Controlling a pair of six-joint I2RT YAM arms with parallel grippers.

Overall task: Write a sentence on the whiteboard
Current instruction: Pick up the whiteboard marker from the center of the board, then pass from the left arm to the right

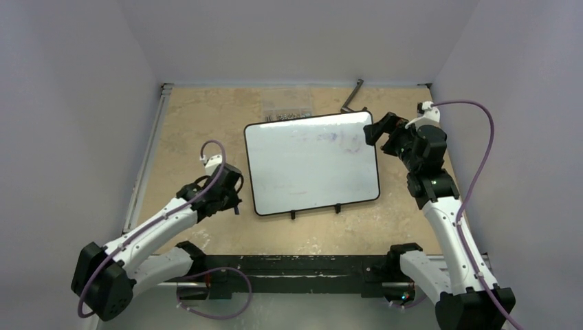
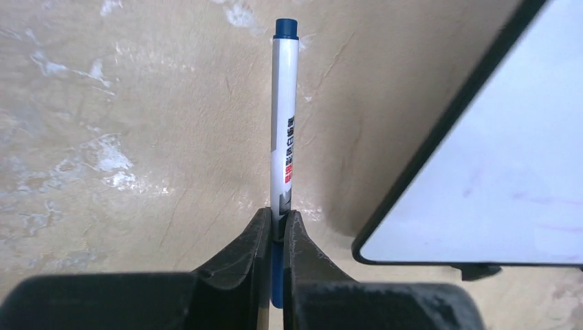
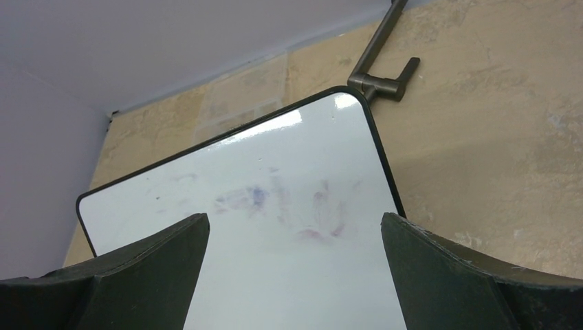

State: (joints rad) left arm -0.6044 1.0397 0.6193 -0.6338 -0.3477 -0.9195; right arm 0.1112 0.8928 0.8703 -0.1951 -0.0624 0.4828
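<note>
The whiteboard (image 1: 311,163) lies flat mid-table, white with a black frame and two clips on its near edge. It carries only faint purple smudges (image 3: 323,213); no blue sentence shows. My left gripper (image 1: 230,196) is left of the board's near-left corner, shut on a white marker with blue ends (image 2: 282,124) that points away over the bare table. The board's corner (image 2: 481,185) shows at the right of the left wrist view. My right gripper (image 1: 375,130) is open and empty above the board's far-right corner (image 3: 289,227).
A dark metal bracket (image 3: 381,72) lies just beyond the board's far-right corner, also visible from above (image 1: 352,96). A clear plastic piece (image 1: 287,110) lies behind the board. Grey walls close three sides. A metal rail (image 1: 146,161) runs along the table's left edge.
</note>
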